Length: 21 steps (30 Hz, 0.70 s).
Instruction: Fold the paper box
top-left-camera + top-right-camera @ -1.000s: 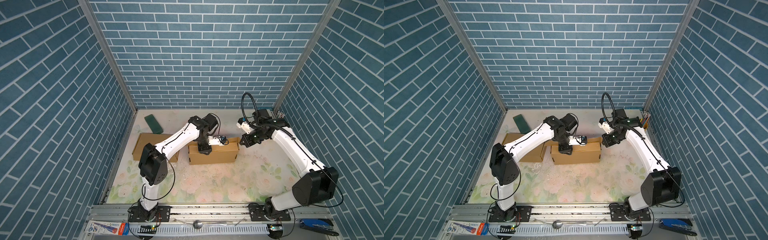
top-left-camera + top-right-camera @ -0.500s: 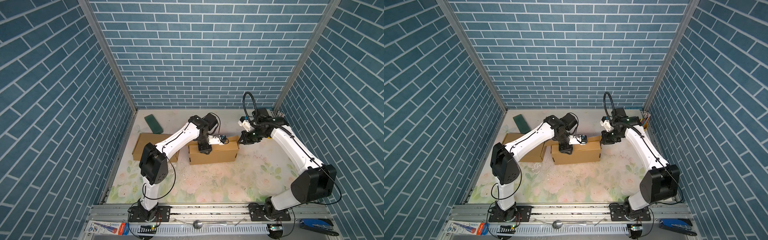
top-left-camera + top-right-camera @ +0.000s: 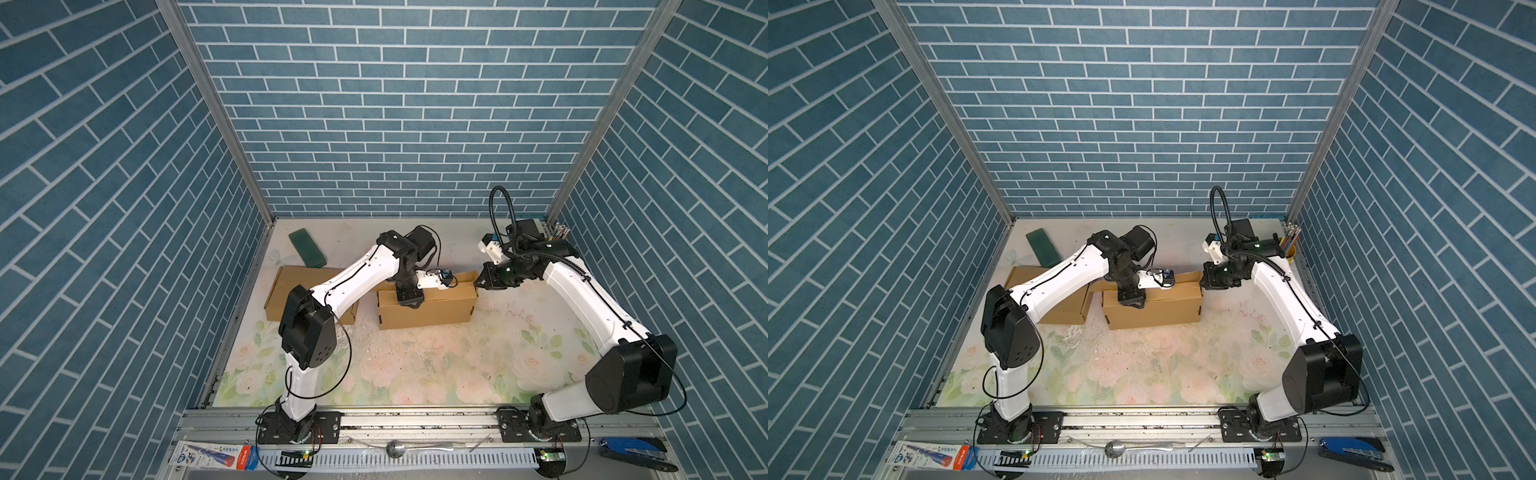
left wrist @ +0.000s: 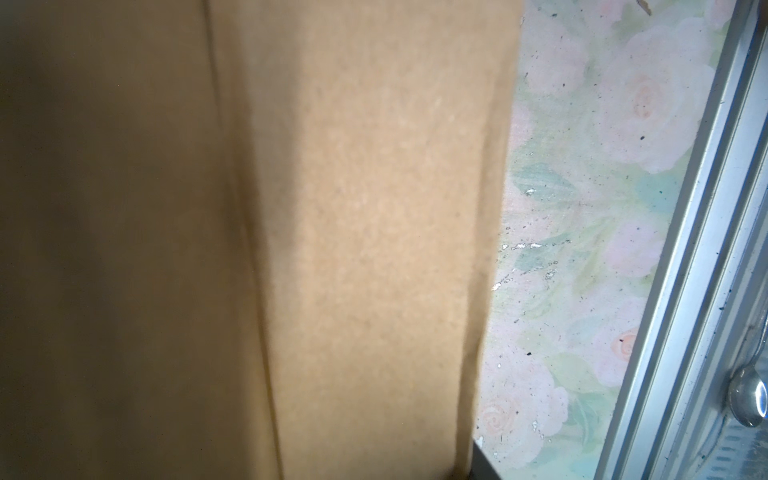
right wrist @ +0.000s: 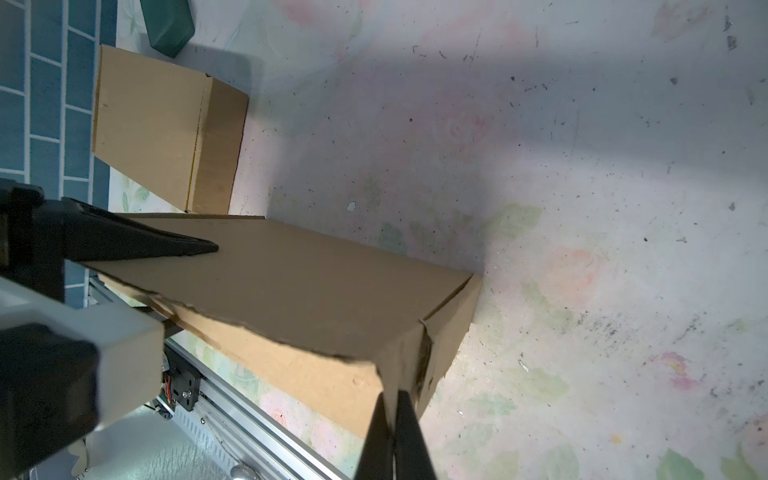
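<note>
A brown paper box lies partly open in the middle of the floral table. My left gripper points down onto the left part of the box's top. One of its fingers lies flat on the lid. Another finger shows just outside the front wall, so the jaws stand apart over the front top edge. Cardboard fills most of the left wrist view. My right gripper is shut, its tips against the upper corner of the box's right end.
A second cardboard box lies at the left under my left arm, with a dark green block behind it. A pencil cup stands in the back right corner. A metal rail with a spoon beyond it runs along the front.
My right gripper has turned slightly at the box's right end. The left arm and the box have not visibly moved.
</note>
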{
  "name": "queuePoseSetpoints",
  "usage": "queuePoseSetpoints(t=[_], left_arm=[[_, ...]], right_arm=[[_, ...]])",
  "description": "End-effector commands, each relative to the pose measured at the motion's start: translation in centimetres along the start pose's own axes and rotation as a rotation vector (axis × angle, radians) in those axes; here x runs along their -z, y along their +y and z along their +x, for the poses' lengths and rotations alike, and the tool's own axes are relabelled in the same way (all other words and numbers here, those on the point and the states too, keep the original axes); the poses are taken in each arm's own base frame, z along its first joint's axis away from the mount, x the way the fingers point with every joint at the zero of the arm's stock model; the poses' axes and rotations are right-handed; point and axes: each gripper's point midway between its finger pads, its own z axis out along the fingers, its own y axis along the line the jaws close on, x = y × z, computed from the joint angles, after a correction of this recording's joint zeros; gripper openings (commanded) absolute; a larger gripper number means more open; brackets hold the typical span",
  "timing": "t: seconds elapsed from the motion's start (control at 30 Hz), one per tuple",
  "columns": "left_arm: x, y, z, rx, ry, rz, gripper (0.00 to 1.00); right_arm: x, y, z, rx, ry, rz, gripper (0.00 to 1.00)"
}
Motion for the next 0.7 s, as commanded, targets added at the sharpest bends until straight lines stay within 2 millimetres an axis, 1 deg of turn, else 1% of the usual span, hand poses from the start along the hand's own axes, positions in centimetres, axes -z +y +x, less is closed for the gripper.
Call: queuePoseSetpoints(t=[0.0, 0.13, 0.2, 0.37, 0.47, 0.67], left_arm=[[-4.0, -0.1, 1.0, 0.001, 0.070, 0.063, 0.40], [-3.9, 0.2, 0.9, 0.004, 0.077, 0.036, 0.41], [-4.0, 0.1, 0.6, -0.007, 0.079, 0.027, 0.40], [-4.6, -0.3, 0.5, -0.037, 0.115, 0.005, 0.36], [-4.8, -0.4, 0.5, -0.043, 0.119, 0.008, 0.35], [-4.8, -0.5, 0.6, -0.045, 0.120, 0.010, 0.34]], right_arm=[[-1.4, 0.4, 1.8, -0.031, 0.048, -0.041, 0.00], [-1.6, 0.0, 2.3, -0.037, 0.052, -0.031, 0.00], [-1.3, 0.0, 2.1, -0.030, 0.045, -0.022, 0.00], [-0.2, 0.4, 0.7, 0.005, 0.030, -0.006, 0.00], [0.4, 0.4, -0.1, 0.032, 0.029, 0.014, 0.04], [0.6, 0.3, -0.8, 0.040, 0.040, 0.028, 0.07]])
